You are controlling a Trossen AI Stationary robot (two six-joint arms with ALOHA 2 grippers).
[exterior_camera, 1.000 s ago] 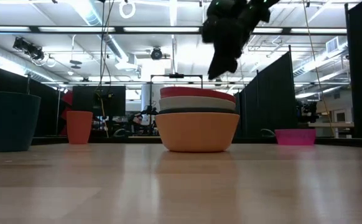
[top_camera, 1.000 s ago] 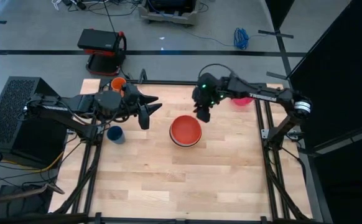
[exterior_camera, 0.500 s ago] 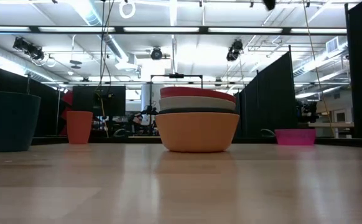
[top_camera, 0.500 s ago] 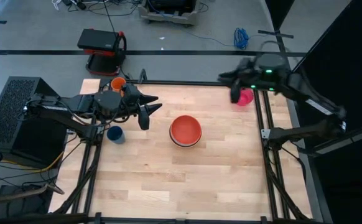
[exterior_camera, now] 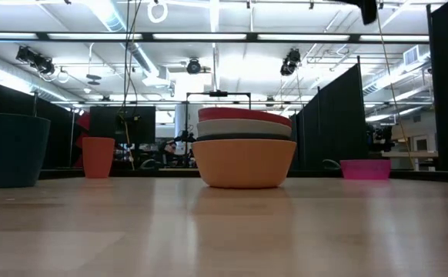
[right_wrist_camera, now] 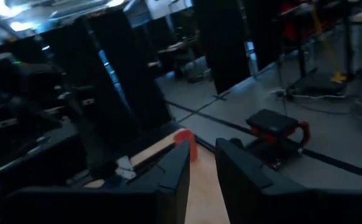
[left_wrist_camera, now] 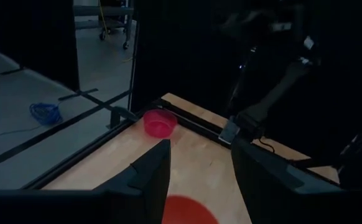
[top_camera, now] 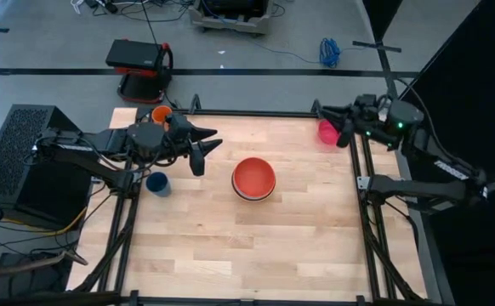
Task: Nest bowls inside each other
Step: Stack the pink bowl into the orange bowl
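A stack of bowls (top_camera: 253, 178), red on top over white, dark teal and orange, sits mid-counter (top_camera: 230, 246). The pink bowl (top_camera: 327, 132) lies well apart from the stack at the counter's far right corner. The right hand (top_camera: 344, 134), fingers narrowly apart, hangs just beside the pink bowl. The left hand (top_camera: 198, 150), fingers apart and empty, waits left of the stack.

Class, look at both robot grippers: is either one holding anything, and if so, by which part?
Nothing is held. The left gripper hangs empty beside the stacked plastic bowls; the right gripper is beside the small pink plastic bowl, its jaws empty.
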